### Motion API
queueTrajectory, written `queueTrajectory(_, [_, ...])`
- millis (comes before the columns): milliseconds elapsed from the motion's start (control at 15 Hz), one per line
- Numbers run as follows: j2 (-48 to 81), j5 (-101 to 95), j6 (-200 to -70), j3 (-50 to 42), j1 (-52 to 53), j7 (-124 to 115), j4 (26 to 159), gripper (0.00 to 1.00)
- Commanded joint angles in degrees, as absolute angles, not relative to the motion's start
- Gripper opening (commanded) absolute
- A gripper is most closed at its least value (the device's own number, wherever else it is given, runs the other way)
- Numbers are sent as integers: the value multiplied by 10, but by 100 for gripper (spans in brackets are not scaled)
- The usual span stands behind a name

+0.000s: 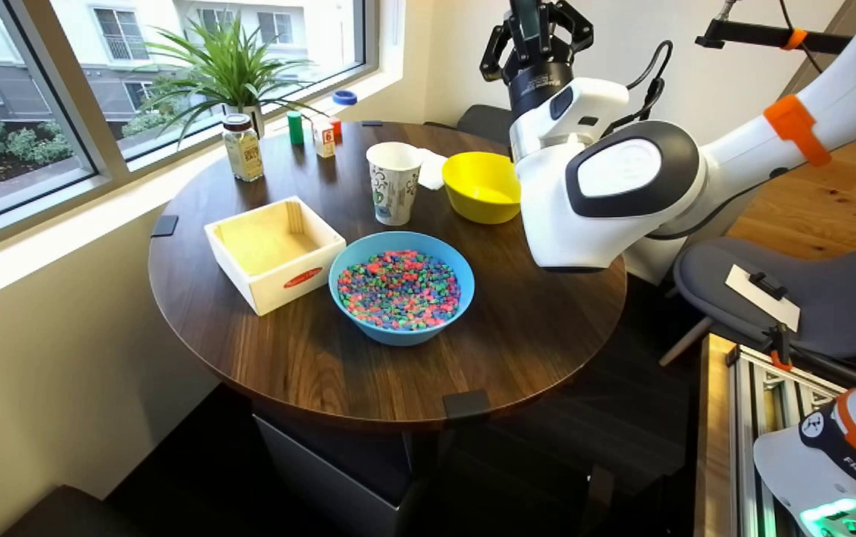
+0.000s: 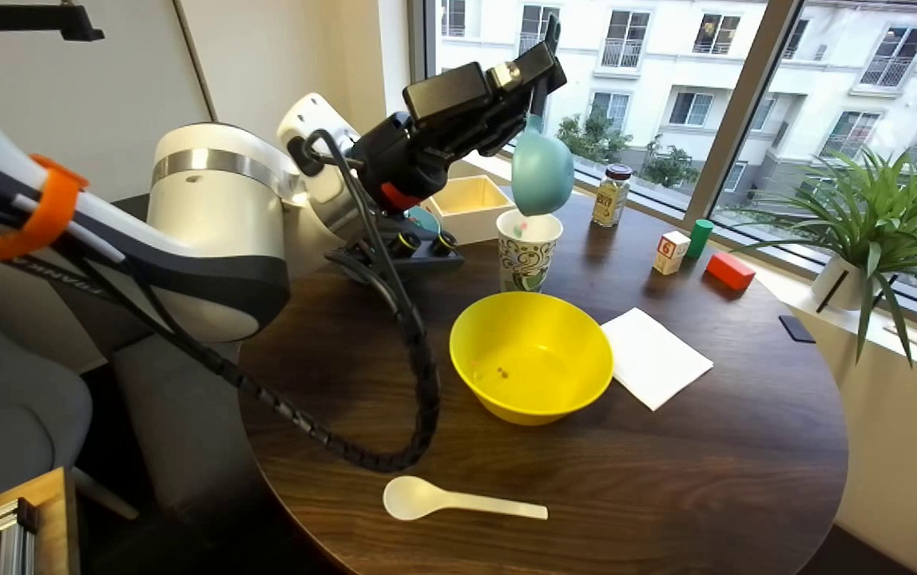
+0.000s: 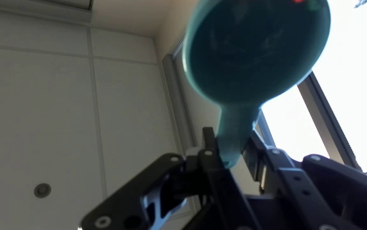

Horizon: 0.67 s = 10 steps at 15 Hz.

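Observation:
My gripper [image 2: 537, 100] is shut on the short handle of a teal scoop [image 2: 542, 172]. In the wrist view the fingers [image 3: 233, 150] grip the handle from both sides, and the scoop's bowl [image 3: 253, 54] shows a red and a green speck near its far edge. In an exterior view the scoop hangs tilted over a patterned paper cup [image 2: 524, 259], with a few coloured bits at the cup's mouth. The cup [image 1: 393, 186] stands upright behind a blue bowl [image 1: 398, 337] of coloured pebbles [image 1: 402, 287]. At the top of the other exterior view the gripper [image 1: 531, 26] is partly cut off.
A yellow bowl [image 2: 534, 409] with a few bits stands by the cup. A wooden box [image 1: 279, 291], jar [image 1: 243, 153], toy blocks [image 2: 670, 254], folded napkin [image 2: 654, 363] and white spoon [image 2: 466, 501] are on the round table [image 2: 666, 479]. A plant [image 2: 882, 239] stands by the window.

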<state>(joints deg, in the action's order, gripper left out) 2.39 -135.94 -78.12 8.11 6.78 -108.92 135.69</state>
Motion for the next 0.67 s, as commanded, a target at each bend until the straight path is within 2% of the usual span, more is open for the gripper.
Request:
queueTrajectory(0, [26,-1395,-760,75,67,-1081,1373,6])
queueTrajectory(600, [28,-1445,-752,66,64,-1074,1382,6])
